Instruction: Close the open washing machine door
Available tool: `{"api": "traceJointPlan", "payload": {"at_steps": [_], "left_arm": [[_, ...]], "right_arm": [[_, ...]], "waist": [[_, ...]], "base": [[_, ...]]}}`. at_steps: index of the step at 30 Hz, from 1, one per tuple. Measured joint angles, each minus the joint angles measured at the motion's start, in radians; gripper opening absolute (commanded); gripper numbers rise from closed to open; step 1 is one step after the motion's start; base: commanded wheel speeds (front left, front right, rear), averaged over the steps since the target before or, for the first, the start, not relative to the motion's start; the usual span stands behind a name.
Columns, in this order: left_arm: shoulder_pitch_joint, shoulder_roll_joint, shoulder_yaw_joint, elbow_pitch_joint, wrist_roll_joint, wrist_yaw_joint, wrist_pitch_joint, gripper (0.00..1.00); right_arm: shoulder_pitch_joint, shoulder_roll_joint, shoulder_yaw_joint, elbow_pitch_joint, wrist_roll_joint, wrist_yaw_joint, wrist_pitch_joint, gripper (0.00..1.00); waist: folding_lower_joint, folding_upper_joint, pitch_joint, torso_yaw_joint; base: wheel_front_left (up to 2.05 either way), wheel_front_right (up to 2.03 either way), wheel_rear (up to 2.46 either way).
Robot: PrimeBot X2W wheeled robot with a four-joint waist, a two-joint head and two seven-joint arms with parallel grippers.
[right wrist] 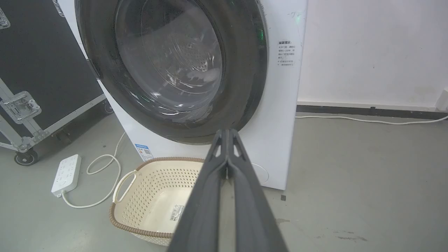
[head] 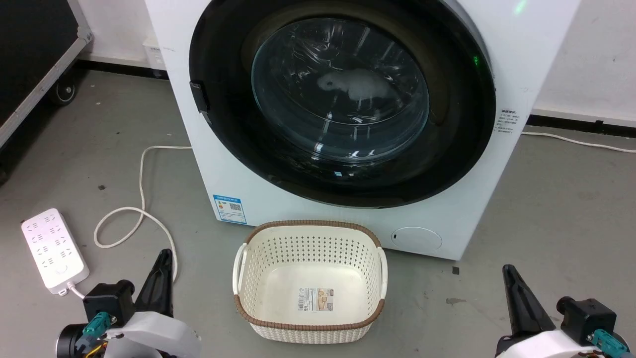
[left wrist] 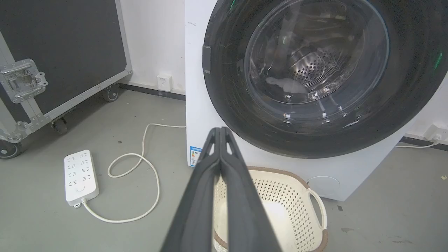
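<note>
The white washing machine (head: 298, 204) stands straight ahead on the grey floor. Its round black-rimmed door (head: 223, 129) is ajar, its left side standing out from the front; a pale item shows behind the glass bowl (head: 343, 89). A small black handle tab (head: 198, 97) sits on the door's left edge. My left gripper (head: 161, 254) is low at the left, shut and empty, well short of the machine. My right gripper (head: 507, 271) is low at the right, also shut and empty. Both wrist views show fingertips pressed together, the left gripper (left wrist: 220, 129) and the right gripper (right wrist: 227, 131), pointing at the door (left wrist: 315, 147) (right wrist: 245, 87).
A cream perforated basket (head: 308, 224) sits on the floor just before the machine, between my grippers. A white power strip (head: 54, 248) and looping cable (head: 144, 199) lie at the left. A black wheeled case (head: 30, 59) stands far left. Another cable (head: 571, 140) runs along the right wall.
</note>
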Motion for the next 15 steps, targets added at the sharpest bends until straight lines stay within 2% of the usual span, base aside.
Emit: {"api": "traceJointPlan", "payload": {"at_steps": [15], "left_arm": [[0.001,-0.027,0.011,-0.019,0.052,-0.007,0.02,0.0]], "right_arm": [[-0.001,0.0,0.003,-0.024,-0.029,0.0,0.028,0.0]], "waist": [[0.0001,0.0,0.003,0.002]], "base": [[0.0,0.0,0.0]]}}
